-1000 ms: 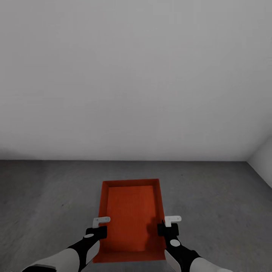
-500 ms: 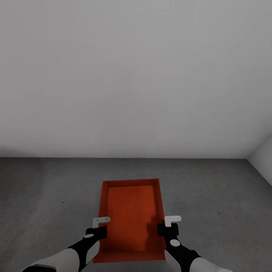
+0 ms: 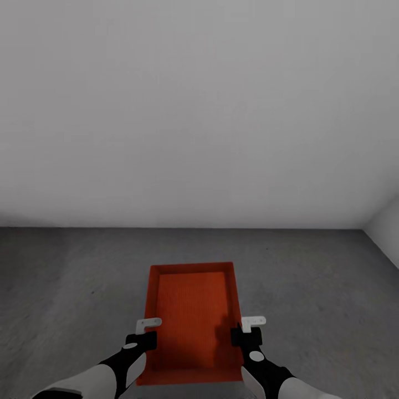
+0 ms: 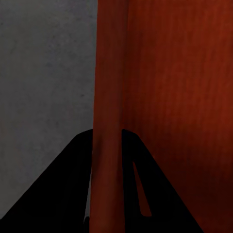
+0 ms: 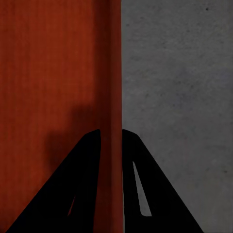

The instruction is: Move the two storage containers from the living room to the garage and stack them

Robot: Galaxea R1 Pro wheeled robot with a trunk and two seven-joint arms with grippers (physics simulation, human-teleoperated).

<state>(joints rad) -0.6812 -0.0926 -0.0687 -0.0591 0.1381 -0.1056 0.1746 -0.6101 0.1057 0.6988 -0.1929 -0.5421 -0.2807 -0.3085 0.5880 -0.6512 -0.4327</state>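
One orange-red storage container (image 3: pixel 191 321), open-topped with ribbed walls, hangs in front of me over the grey concrete floor (image 3: pixel 66 288) of the garage. My left gripper (image 3: pixel 145 339) is shut on its left long wall (image 4: pixel 109 121), one black finger on each side of the rim. On the opposite long wall (image 5: pixel 114 97) my right gripper (image 3: pixel 242 337) is clamped the same way. Both arms hold it level, low in the head view.
A plain white wall (image 3: pixel 199 111) faces me, meeting the concrete a little beyond the container. A second white wall (image 3: pixel 385 230) comes in at the far right, forming a corner. Bare concrete lies to both sides of the container.
The wall's base line has slid slightly upward in the head view, a camera shift. The container and both grippers keep their places and grips.
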